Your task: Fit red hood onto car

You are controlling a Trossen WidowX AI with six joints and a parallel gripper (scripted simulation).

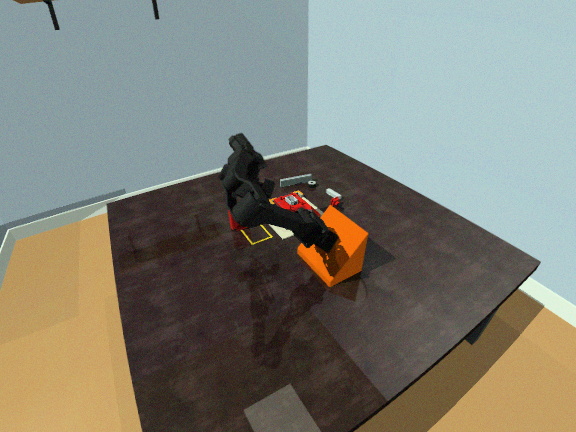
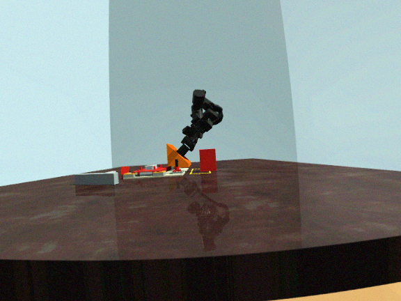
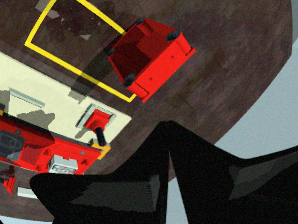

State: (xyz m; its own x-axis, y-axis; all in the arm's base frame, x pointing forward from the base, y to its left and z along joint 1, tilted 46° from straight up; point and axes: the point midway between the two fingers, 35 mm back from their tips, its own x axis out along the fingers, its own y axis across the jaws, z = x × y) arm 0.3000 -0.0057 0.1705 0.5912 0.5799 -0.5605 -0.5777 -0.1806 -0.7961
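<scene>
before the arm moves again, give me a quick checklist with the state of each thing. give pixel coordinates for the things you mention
1. Gripper [image 3: 169, 127] open for a grasp: not ok, its fingers are shut together with nothing between them.
2. Hood [image 2: 207, 159] [image 3: 159, 70] away from the fingers: ok, a gap shows in the wrist view.
3. Hood flat, roof up: not ok, it stands on edge.
4. Engine block [image 1: 291, 200] [image 3: 63, 164] in place on the chassis [image 1: 303, 204] [image 3: 31, 156]: ok.
5. Hood inside the yellow outline [image 1: 253, 244] [image 2: 191, 173] [image 3: 80, 73]: not ok, it overlaps one side.
6. All four pegs straight: cannot tell, too small.
</scene>
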